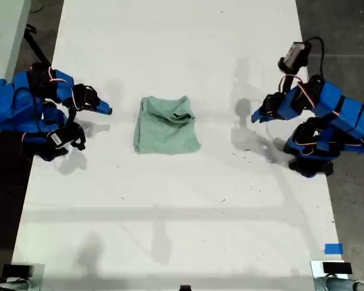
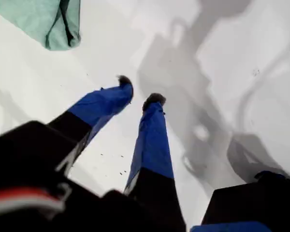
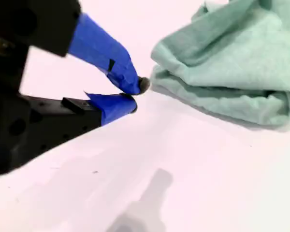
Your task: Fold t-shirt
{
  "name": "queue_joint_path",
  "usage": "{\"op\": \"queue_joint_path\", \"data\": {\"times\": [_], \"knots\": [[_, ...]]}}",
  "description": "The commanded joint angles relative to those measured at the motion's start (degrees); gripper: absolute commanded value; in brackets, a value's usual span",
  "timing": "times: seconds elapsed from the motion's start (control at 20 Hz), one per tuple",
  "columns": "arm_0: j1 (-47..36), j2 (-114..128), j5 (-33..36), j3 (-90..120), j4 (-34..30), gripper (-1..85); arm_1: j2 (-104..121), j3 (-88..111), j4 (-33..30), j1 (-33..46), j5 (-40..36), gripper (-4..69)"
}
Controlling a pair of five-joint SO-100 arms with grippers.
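- The pale mint-green cloth t-shirt (image 1: 167, 126) lies as a compact, roughly square bundle on the white counter (image 1: 182, 206), about midway between the two arms in the exterior view and somewhat towards the far side.
- Judgement: the folding looks largely done. The bundle's far edge is rumpled and puckered, so the step in hand appears to be a final tidy or a clear stand-off.
- My first gripper (image 2: 140, 92) is at the exterior view's right (image 1: 255, 116). Its blue-taped jaws stand a narrow gap apart and hold nothing.
- The t-shirt is well apart from those jaws; the first wrist view shows only a corner of it (image 2: 43, 21), with bare counter between.
- My second gripper (image 3: 137, 95) is at the exterior view's left (image 1: 108, 110). Its jaws are closed tip to tip, or very nearly so, with no cloth between them.
- The t-shirt sits near those jaws but apart from them. The second wrist view shows its layered folded edge (image 3: 232, 72) facing the tips, with a strip of counter between.
- Recommendation, should a further tidy be wanted: part the second jaws before advancing, approach low along the counter, and take all the stacked layers at the edge together. Pinching the top layer alone would likely peel the fold open.
- Risk: the cloth looks thin and soft, so a dragging jaw could shift the whole bundle and not smooth it.
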Motion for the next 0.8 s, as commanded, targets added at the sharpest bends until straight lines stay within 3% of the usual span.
{"op": "queue_joint_path", "data": {"times": [0.0,0.1,0.2,0.4,0.55,0.75], "knots": [[7.38,4.13,-7.38,11.25,-7.21,0.1,5.36,2.20,-4.31,-5.01,2.55,-0.6],[9.05,7.03,-9.76,17.14,-9.14,0.1,2.29,2.11,-7.03,-6.24,2.11,-0.6],[8.61,11.16,-9.84,20.21,-8.88,0.0,-6.86,-1.23,-14.06,-8.53,0.79,-0.6],[8.00,12.30,-9.76,24.61,-11.51,0.0,-35.51,-23.12,-26.02,-13.10,-3.96,-0.6],[8.09,13.36,-10.02,26.54,-12.30,0.0,-56.95,-45.00,-26.89,-16.17,-7.21,-0.6],[6.68,19.78,-9.58,29.18,-10.46,0.0,-81.91,-71.46,-23.03,-19.60,-9.23,-0.6]]}}
